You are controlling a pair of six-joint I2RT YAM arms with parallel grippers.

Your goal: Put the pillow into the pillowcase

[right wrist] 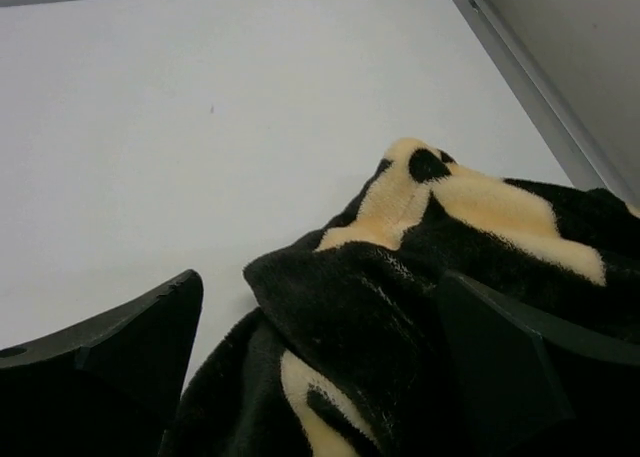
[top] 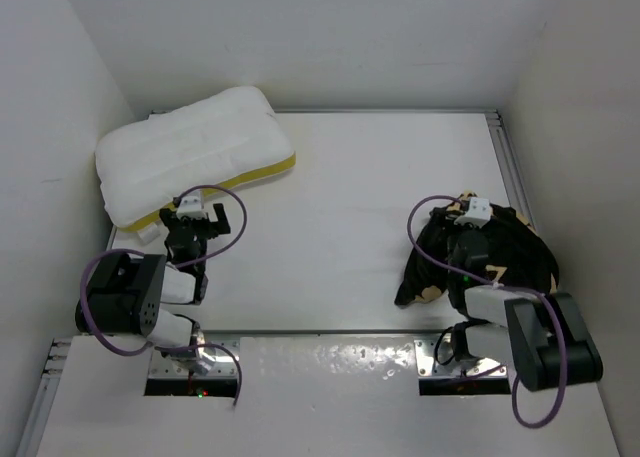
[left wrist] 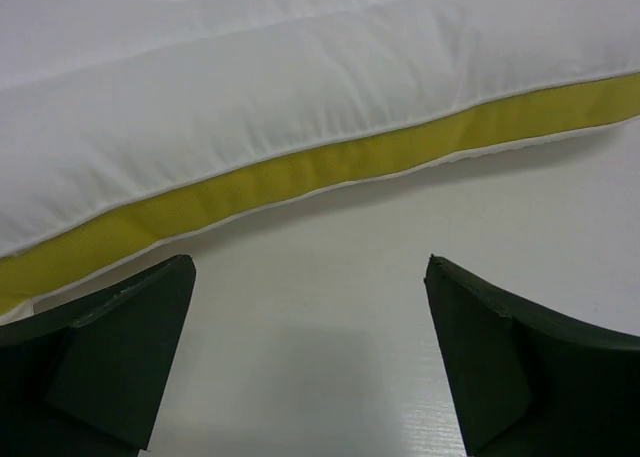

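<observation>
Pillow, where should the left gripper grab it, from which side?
Likely the near edge at the yellow band, coming in low from the robot's side: the open left gripper faces it, and the pillow lies flat, its top too broad to pinch.

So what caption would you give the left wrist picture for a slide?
Open left gripper, just short of the white pillow and its yellow-banded edge.
</observation>
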